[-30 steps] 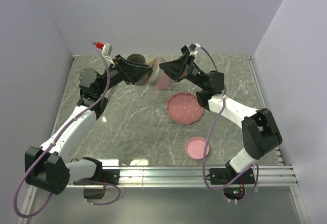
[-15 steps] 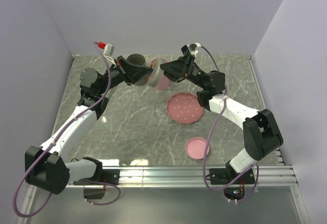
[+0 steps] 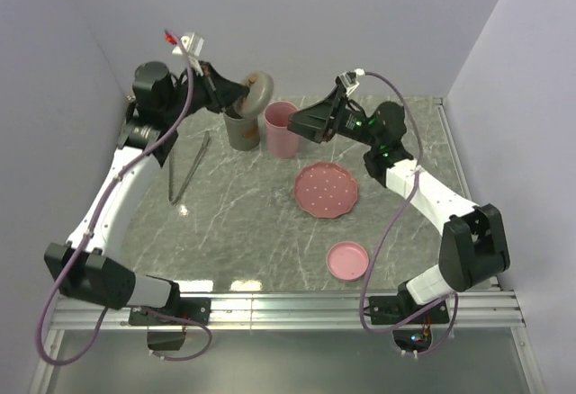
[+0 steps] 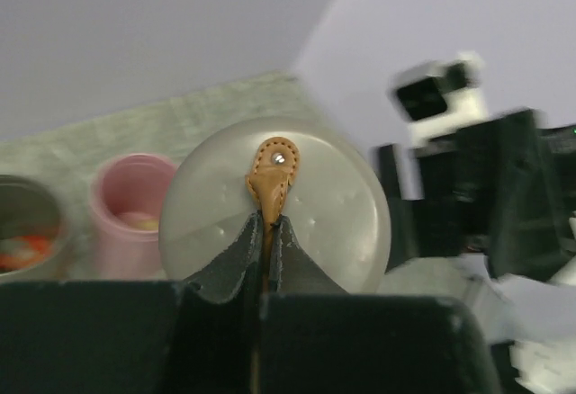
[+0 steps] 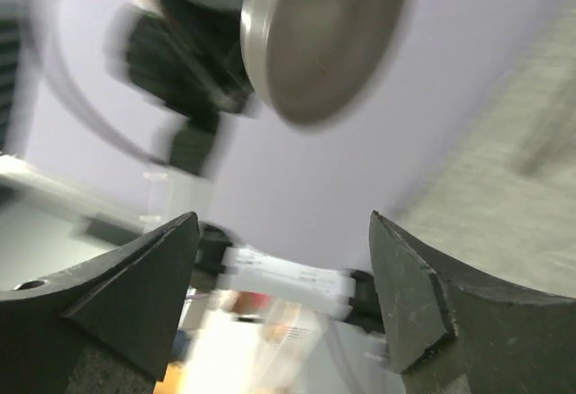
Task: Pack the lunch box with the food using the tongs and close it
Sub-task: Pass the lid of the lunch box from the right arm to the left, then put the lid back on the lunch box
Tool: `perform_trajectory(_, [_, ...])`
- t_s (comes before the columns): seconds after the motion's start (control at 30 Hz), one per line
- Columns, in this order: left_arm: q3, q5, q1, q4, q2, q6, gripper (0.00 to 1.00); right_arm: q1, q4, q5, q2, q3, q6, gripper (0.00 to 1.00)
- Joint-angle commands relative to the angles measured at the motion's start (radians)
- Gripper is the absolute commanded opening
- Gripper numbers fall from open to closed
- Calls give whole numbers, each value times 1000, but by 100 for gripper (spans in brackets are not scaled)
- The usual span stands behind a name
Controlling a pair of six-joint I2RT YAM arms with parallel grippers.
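Note:
My left gripper [image 3: 241, 95] is shut on the brown tab of a round pale grey lid [image 3: 257, 91], which it holds tilted in the air above the grey cup [image 3: 241, 129] of the lunch box. In the left wrist view the pinch on the tab [image 4: 273, 174] is plain, with the left gripper [image 4: 267, 223] below the lid [image 4: 315, 214]. A red-orange food piece [image 4: 22, 252] lies in the grey cup and a beige piece [image 4: 137, 221] in the pink cup [image 3: 281, 129]. My right gripper [image 3: 302, 125] stands open and empty to the right of the pink cup. The tongs [image 3: 187, 167] lie on the table at the left.
A pink scalloped plate [image 3: 326, 189] lies right of centre. Nearer the front sits a small pink lid [image 3: 346, 259]. The back wall is close behind the cups. In the right wrist view the grey lid's underside [image 5: 324, 34] shows above the open right gripper [image 5: 283, 219].
The right gripper let go of the grey lid, opened and drew back to the right. The left gripper shut on the lid's tab and carried it back and left over the grey cup.

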State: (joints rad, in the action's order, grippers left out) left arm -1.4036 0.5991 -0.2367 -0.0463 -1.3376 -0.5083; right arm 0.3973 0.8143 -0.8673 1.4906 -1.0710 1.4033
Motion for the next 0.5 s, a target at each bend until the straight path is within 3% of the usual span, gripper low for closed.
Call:
perform_trajectory(0.0, [-170, -213, 2, -364, -93, 262, 0, -38, -490, -49, -81, -121, -434, 84])
perform_trajectory(0.03, [-198, -235, 2, -394, -133, 293, 0, -43, -567, -39, -87, -160, -577, 85])
perform_trajectory(0.1, [-276, -336, 2, -456, -175, 359, 0, -63, -754, -26, -99, -216, -696, 85])
perform_trajectory(0.13, [-300, -367, 2, -477, -222, 373, 0, -69, -806, -3, -101, -236, -802, 91])
perform_trajectory(0.27, [-515, -470, 7, -598, -365, 470, 0, -113, -1123, 46, -92, -343, -1026, 99])
perform_trajectory(0.47, [-704, -544, 8, -659, -543, 548, 0, -170, -1282, 88, -107, -388, -1194, 100])
